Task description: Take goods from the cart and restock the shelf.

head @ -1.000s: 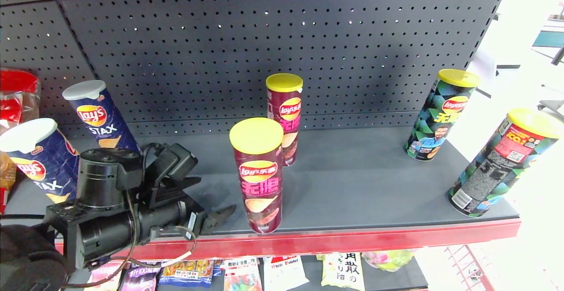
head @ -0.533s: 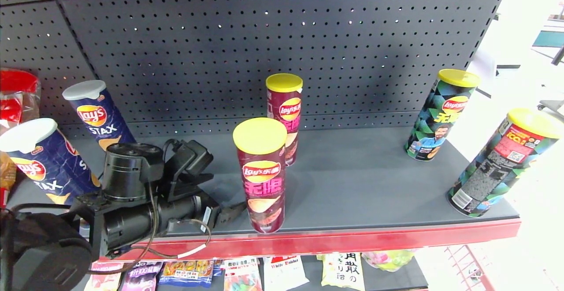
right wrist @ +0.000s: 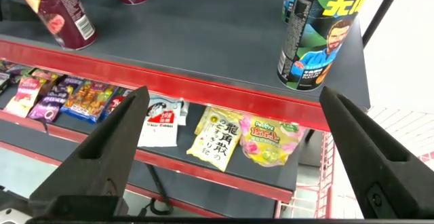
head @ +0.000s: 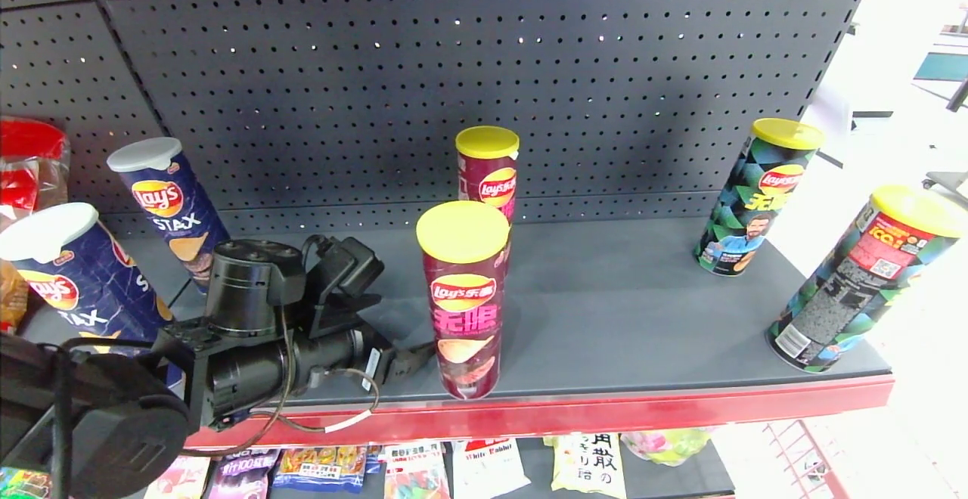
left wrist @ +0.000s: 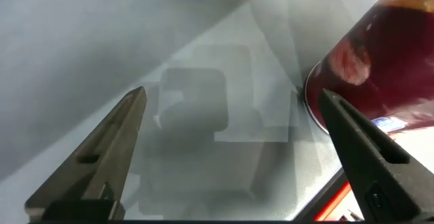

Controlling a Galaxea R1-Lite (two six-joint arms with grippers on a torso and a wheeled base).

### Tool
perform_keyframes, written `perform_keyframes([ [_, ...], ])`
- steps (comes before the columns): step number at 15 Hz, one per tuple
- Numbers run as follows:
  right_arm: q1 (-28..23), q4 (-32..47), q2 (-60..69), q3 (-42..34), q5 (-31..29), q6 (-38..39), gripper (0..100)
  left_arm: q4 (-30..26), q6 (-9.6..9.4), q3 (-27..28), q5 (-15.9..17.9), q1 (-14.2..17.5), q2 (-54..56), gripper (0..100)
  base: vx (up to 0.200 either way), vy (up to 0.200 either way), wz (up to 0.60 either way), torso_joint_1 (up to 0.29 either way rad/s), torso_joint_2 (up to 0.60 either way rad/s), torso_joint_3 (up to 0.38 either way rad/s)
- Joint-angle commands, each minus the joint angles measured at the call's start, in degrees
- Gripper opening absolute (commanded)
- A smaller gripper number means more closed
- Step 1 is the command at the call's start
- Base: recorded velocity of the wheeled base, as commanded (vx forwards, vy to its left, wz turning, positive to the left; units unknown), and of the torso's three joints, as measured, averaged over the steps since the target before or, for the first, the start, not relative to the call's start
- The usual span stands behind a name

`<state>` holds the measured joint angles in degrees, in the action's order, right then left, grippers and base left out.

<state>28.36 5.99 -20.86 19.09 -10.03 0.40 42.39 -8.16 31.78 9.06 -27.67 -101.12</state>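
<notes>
— Noting the right gripper (right wrist: 234,89) spread and gripping nothing, out before the shelf (head: 643,310); seeing the left gripper (left wrist: 232,95) spread wide too, low on the shelf, one finger apparently touching the base of the front maroon can (head: 463,302) (upright, just beside the red lip (head: 605,408)).

— Reading that as straightening. Pushing low and slowly, avoiding tipping it over the lip, lining it up with the rear maroon can (head: 488,174) just behind.

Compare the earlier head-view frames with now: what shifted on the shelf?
The left end effector, open, travelled rightward along the shelf front, and the front maroon can slid right with it, apparently nudged by one finger. The rear maroon can, blue cans and green cans stayed put.
</notes>
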Motion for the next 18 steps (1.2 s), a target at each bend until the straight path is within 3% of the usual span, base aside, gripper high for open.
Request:
perform_keyframes([
  [1, 0.03, -0.01, -0.32, -0.02, 0.01, -0.05, 100, 0.06, -0.02, 0.21, 0.08, -0.01, -0.39, 100, 0.0, 0.0, 0.0, 0.0, 0.0, 0.0],
  [15, 0.03, -0.01, -0.24, -0.19, -0.07, -0.05, 100, 0.06, -0.02, 2.58, -0.09, -0.63, -1.97, 100, 0.0, 0.0, 0.0, 0.0, 0.0, 0.0],
  [18, 0.03, -0.01, 0.82, -1.25, -0.07, -0.05, 100, 1.47, -0.19, -1.02, -0.27, 1.92, 0.66, 100, 0.0, 0.0, 0.0, 0.0, 0.0, 0.0],
])
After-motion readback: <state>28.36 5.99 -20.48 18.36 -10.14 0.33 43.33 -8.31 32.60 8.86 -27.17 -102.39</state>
